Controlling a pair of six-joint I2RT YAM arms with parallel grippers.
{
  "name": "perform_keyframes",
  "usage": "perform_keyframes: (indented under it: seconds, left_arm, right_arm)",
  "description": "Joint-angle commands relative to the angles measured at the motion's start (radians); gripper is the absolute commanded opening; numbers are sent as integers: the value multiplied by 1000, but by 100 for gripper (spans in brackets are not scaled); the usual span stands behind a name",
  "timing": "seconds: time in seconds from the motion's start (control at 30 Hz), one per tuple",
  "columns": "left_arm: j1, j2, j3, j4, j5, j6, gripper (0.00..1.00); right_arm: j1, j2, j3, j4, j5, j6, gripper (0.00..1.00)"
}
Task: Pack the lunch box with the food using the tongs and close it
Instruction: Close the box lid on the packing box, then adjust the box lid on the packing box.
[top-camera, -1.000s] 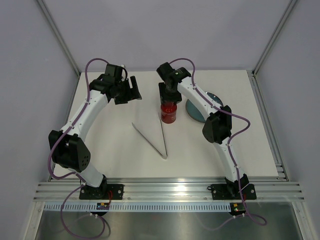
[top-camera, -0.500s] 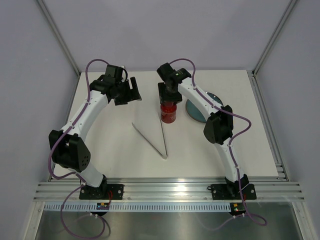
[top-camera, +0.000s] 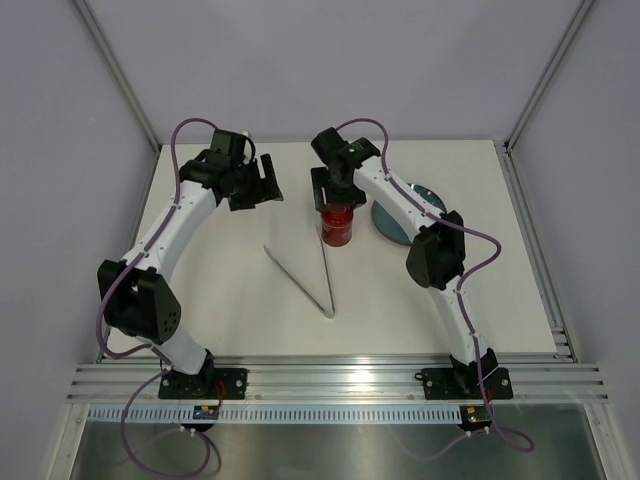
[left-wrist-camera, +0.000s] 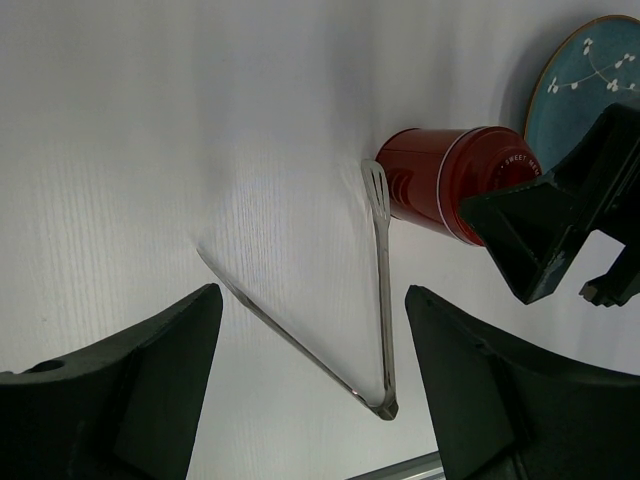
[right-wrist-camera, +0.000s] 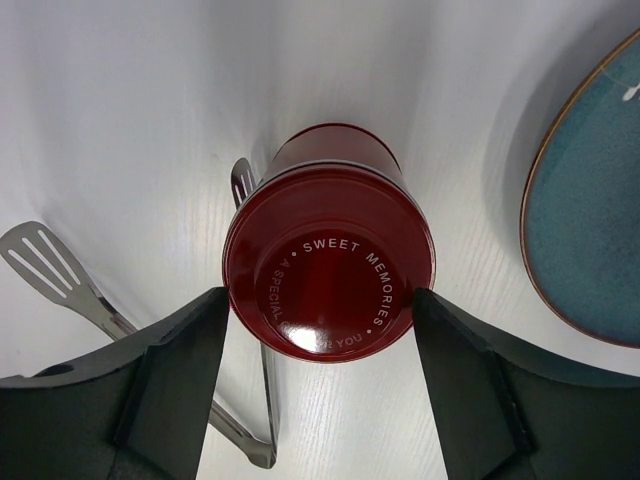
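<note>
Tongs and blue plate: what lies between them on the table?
The red lunch box, lid on, stands between the tongs and the plate, close beside one tong tip. The top external and right wrist views show this.

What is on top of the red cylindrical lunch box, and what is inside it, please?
A matching round red lid with white lettering sits on the red cylindrical lunch box, closing it. That lid hides the inside completely.

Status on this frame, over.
Left gripper jaws open, empty. Right gripper jaws open, above lunch box. Box upright, lid on. Tongs flat beside it, one tip by its base; no food in view.
</note>
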Motion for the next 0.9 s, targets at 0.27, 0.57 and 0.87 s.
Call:
perform_keyframes:
  seconds: [0.27, 0.57, 0.87]
  left_arm:
    - [-1, 9, 38, 22, 12, 7, 78]
    - [-141, 144, 219, 0, -6, 7, 66]
    - [-265, 406, 574, -92, -5, 13, 0]
  right_arm:
    - [1, -225, -14, 50, 106, -1, 93]
    - [-253, -685, -725, 356, 65, 120, 45]
    - [-324, -900, -1051, 410, 77, 171, 18]
